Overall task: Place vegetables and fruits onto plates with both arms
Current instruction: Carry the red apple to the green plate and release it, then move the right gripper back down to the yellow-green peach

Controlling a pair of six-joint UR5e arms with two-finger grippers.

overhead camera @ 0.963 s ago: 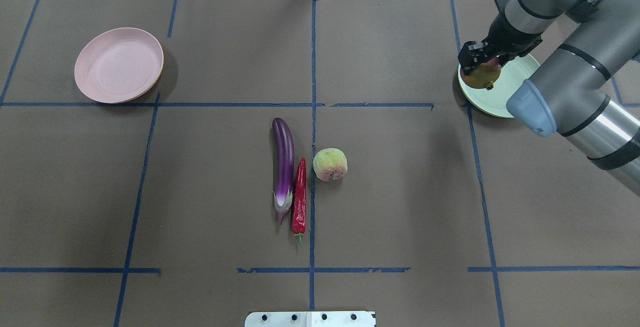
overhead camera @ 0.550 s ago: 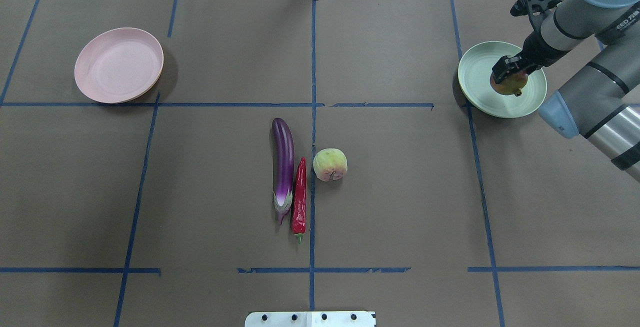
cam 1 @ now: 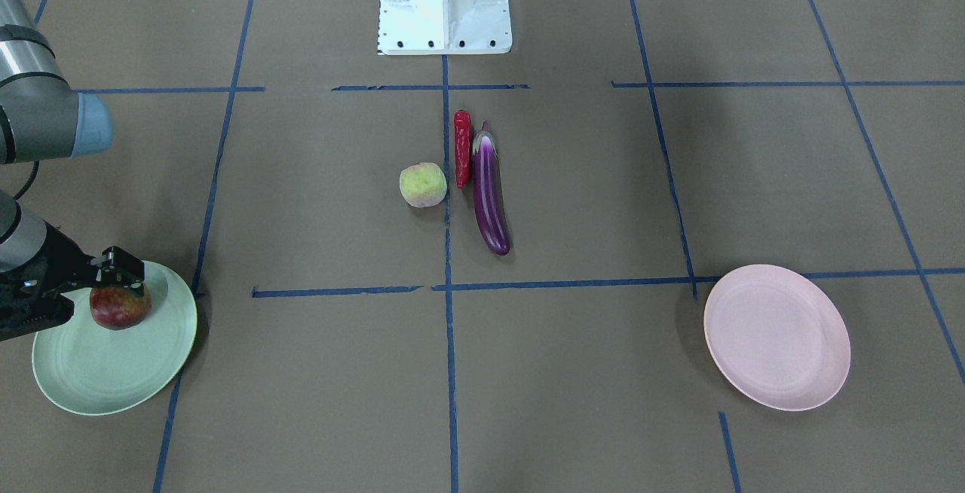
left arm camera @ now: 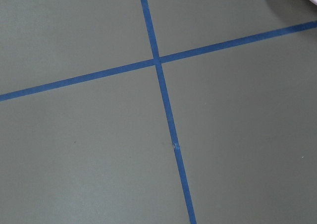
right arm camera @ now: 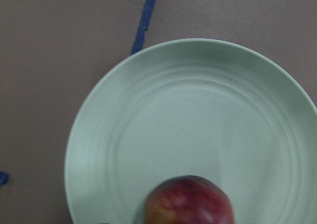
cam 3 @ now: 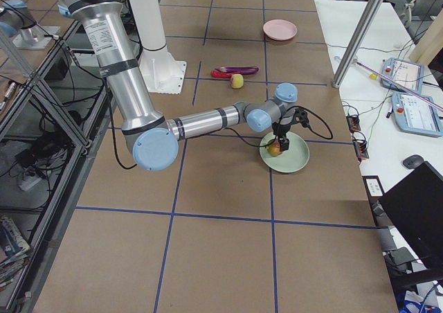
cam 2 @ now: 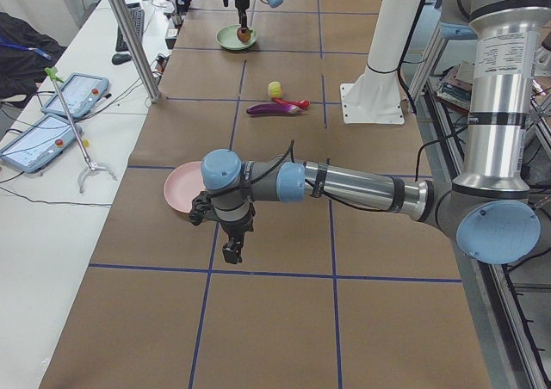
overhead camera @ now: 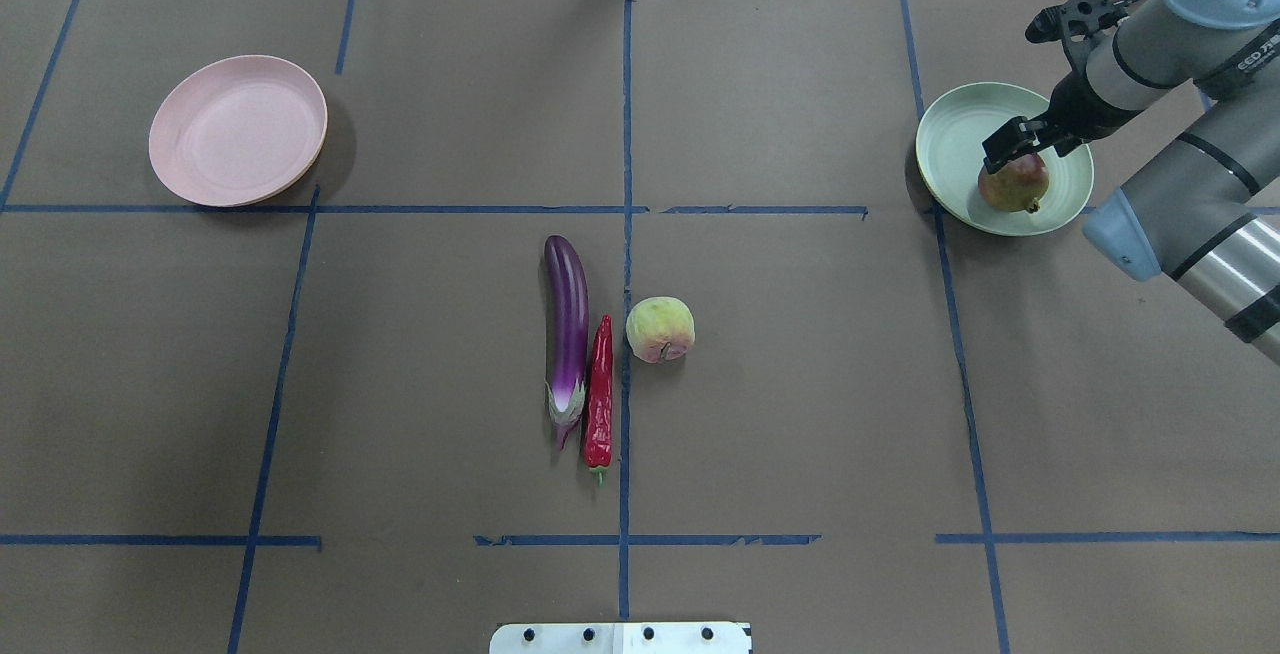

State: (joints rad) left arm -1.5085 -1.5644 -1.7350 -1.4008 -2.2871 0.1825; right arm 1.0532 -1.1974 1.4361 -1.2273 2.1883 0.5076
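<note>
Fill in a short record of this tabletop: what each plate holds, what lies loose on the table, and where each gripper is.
Green plate: holds the dark red fruit
Pink plate: nothing on it
Loose on table: eggplant and chili side by side, yellow-green fruit next to them
Right gripper: right above the dark red fruit; open or shut unclear
Left gripper: above the table near the pink plate; state unclear

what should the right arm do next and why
Probably raise the right gripper straight up, clear of the dark red fruit. The fruit looks seated on the green plate, with the pale fruit not yet plated. Whether the jaws are open, I cannot tell.
</note>
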